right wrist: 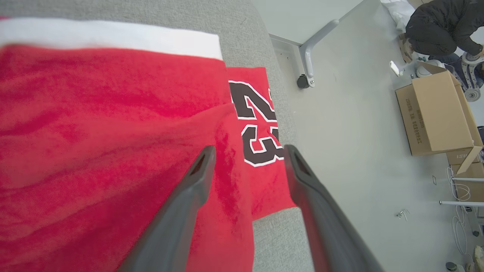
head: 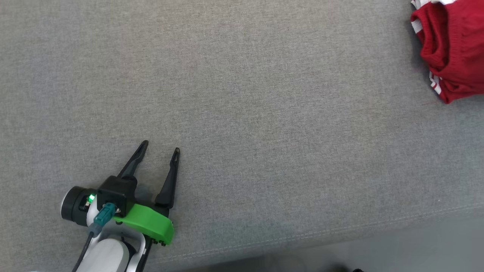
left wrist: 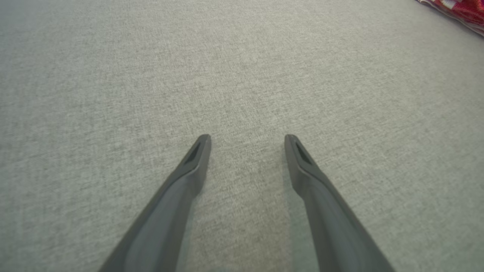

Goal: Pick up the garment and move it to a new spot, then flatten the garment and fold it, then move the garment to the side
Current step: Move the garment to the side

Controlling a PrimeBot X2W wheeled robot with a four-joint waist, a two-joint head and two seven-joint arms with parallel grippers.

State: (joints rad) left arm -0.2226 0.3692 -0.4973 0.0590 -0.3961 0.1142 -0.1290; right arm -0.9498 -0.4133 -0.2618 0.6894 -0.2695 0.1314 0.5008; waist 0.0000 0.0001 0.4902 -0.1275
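The garment (head: 452,45) is red with white trim and lies bunched at the far right edge of the grey fabric surface; a corner of the garment (left wrist: 459,9) peeks in at the top right of the left wrist view. Seen from the right wrist, the garment (right wrist: 106,143) is folded in layers, a black "23" printed on a lower flap. My right gripper (right wrist: 249,151) hovers over that flap, jaws apart, nothing pinched between them. My left gripper (head: 160,148) rests open at the lower left over bare fabric, far from the garment; its open gripper (left wrist: 247,138) holds nothing.
The grey surface (head: 242,94) ends at a seamed front edge (head: 340,230). Beyond its right edge lies pale floor with a wheeled table leg (right wrist: 310,49), cardboard boxes (right wrist: 435,113), loose cables, and a crouching person (right wrist: 442,26) in dark clothes.
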